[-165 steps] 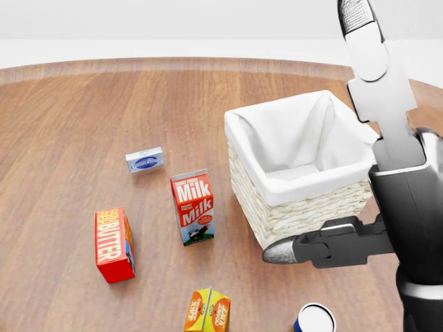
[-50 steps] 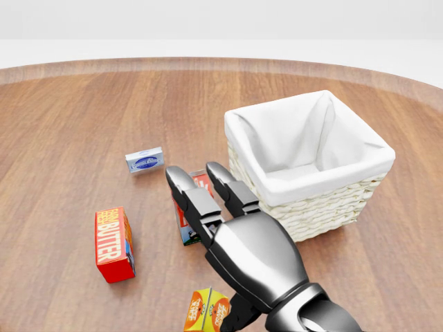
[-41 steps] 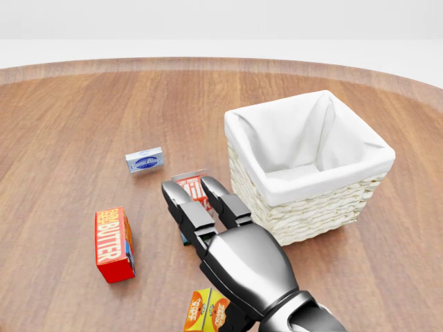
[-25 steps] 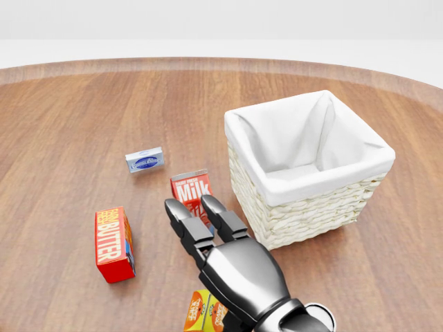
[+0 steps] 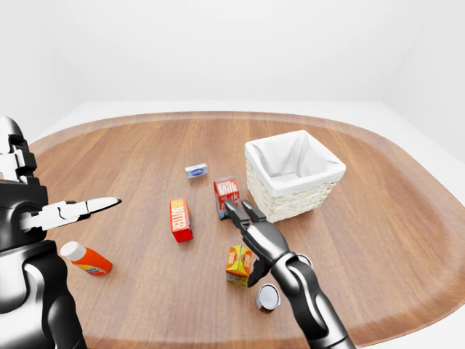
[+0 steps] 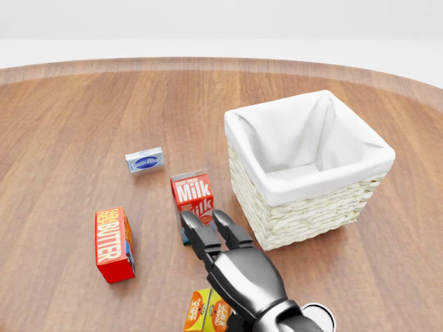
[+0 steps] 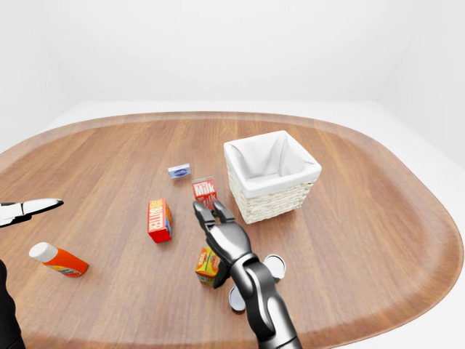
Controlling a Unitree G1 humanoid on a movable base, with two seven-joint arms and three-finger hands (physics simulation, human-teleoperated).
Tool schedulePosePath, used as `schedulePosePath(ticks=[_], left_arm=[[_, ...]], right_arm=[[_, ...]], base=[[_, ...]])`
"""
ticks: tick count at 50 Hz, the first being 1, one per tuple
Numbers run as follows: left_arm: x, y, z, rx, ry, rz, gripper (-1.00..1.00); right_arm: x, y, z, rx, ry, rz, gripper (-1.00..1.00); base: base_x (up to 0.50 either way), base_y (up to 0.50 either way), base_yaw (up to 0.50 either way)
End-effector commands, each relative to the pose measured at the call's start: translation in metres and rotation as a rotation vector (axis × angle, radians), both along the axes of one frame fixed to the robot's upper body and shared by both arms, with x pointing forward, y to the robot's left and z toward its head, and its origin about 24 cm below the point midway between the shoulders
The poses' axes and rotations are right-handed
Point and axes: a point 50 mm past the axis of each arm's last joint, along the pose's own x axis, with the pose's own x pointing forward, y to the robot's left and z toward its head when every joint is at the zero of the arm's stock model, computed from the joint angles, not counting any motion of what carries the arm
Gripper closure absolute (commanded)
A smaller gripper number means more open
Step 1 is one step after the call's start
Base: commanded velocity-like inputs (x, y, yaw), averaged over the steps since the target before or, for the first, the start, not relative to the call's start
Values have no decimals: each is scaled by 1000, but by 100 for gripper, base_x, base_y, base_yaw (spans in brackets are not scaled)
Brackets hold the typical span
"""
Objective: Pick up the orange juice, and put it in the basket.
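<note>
Wooden table [image 5: 378, 218], oval, pale room around it. Orange juice [image 5: 239, 264] — a small orange and yellow carton — stands near the bottom of the left-eye view, below the milk carton [image 6: 192, 195] and well left of and below the basket [image 5: 270, 205]. Right hand [image 5: 254, 229] reaches in from the bottom edge, palm down, hovering just above and partly over the juice carton; its fingers [image 6: 196, 230] stretch forward toward the milk, spread and straight, closed round nothing. Whether the thumb touches the juice cannot be told. Basket is wicker with a white cloth liner, square, upright, right of the milk and apart from it. Red butter box [image 6: 113, 243] stands left of the milk; a small blue and white packet [image 6: 144, 160] lies above both, toward the table's middle. A white-topped can [image 5: 267, 297] sits just right of and below the juice, beside the right forearm. Left hand [image 5: 76, 209] is held up at the left edge of the left-eye view, fingers extended to a point, empty — an orange bottle with a white cap [image 5: 85, 259] lies on its side below it.
</note>
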Motion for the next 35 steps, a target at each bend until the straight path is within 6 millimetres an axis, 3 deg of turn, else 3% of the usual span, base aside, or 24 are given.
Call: schedulePosePath(ticks=[1,35], left_arm=[[0,0,0,1,-2,0,-100],[0,-1,0,2,-2,-2,-100]], right_arm=[[5,-2,-11,-2,30,-22,-100],[13,10,-34,4,87,-33,-100]], base=[[0,0,0],[0,0,0]])
